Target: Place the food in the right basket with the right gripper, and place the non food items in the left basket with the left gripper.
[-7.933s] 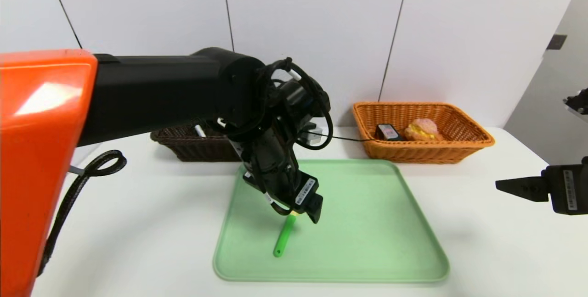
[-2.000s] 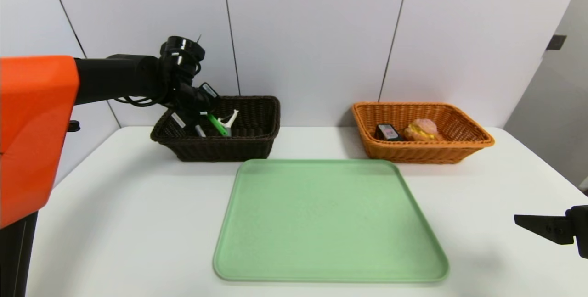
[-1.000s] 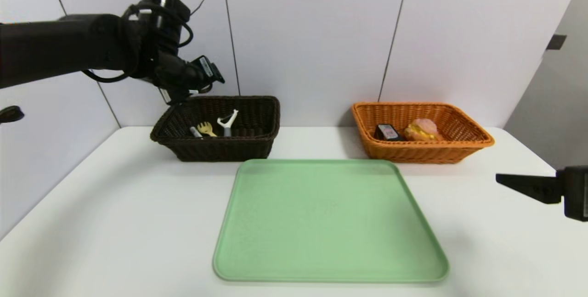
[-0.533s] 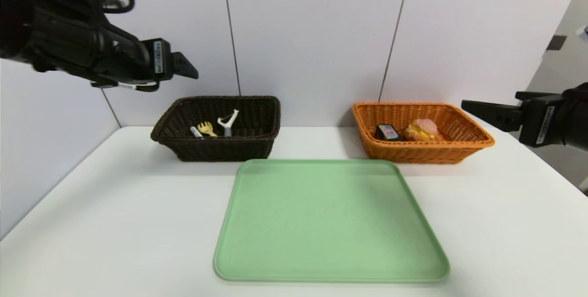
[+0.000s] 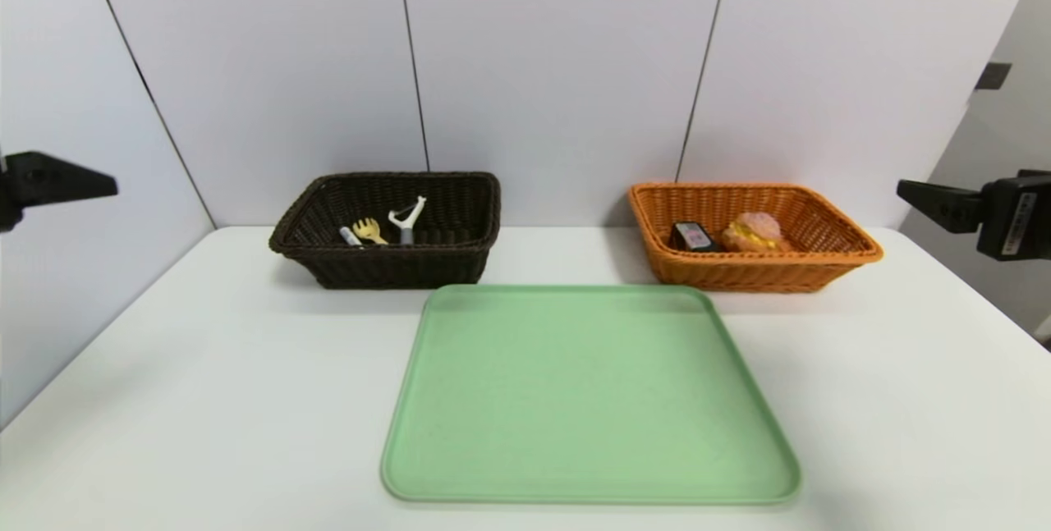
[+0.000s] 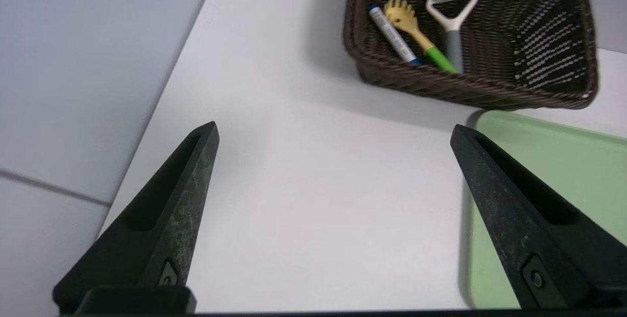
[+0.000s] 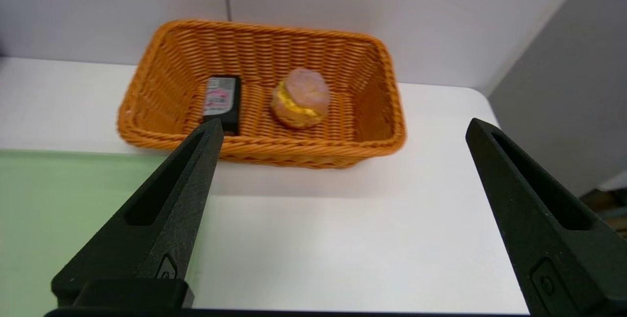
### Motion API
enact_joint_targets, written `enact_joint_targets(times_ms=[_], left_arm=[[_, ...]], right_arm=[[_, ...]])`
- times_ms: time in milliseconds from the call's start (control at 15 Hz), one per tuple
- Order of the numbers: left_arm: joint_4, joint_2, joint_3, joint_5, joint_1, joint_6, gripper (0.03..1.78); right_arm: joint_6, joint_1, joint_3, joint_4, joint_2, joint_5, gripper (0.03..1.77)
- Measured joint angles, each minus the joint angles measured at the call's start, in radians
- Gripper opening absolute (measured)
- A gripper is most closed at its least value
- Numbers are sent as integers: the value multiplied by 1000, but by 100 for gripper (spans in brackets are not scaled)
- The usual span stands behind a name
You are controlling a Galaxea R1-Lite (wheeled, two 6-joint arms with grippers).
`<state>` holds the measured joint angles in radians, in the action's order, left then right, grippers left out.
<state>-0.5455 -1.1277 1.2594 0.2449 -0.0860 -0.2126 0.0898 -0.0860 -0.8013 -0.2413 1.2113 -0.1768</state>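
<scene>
Both arms have pulled back to the frame edges — left gripper [image 5: 57,184] and right gripper [image 5: 944,201], jaws spread wide, empty. Table [image 5: 205,400] lies open around the bare green tray [image 5: 587,400]. Dark basket [image 5: 386,264] holds peeler [image 5: 406,219], pasta spoon [image 5: 369,230], marker [image 5: 349,236] — orange basket [image 5: 755,272] holds bun [image 5: 754,231] and box [image 5: 691,236].

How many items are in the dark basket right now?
3, all in the left basket: the marker at one end, the pasta spoon beside it, then the peeler. Nothing seems hidden; the near wall covers their lower ends.
</scene>
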Motion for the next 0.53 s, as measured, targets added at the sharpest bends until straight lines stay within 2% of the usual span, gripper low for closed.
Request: enact_joint_targets(times_ms=[267, 533], left_arm=[[0, 281, -267, 7, 48, 1, 167], [-5, 539, -470, 7, 59, 3, 169]], right_arm=[[-3, 57, 116, -54, -116, -28, 171], [-5, 68, 316, -59, -359, -32, 171]])
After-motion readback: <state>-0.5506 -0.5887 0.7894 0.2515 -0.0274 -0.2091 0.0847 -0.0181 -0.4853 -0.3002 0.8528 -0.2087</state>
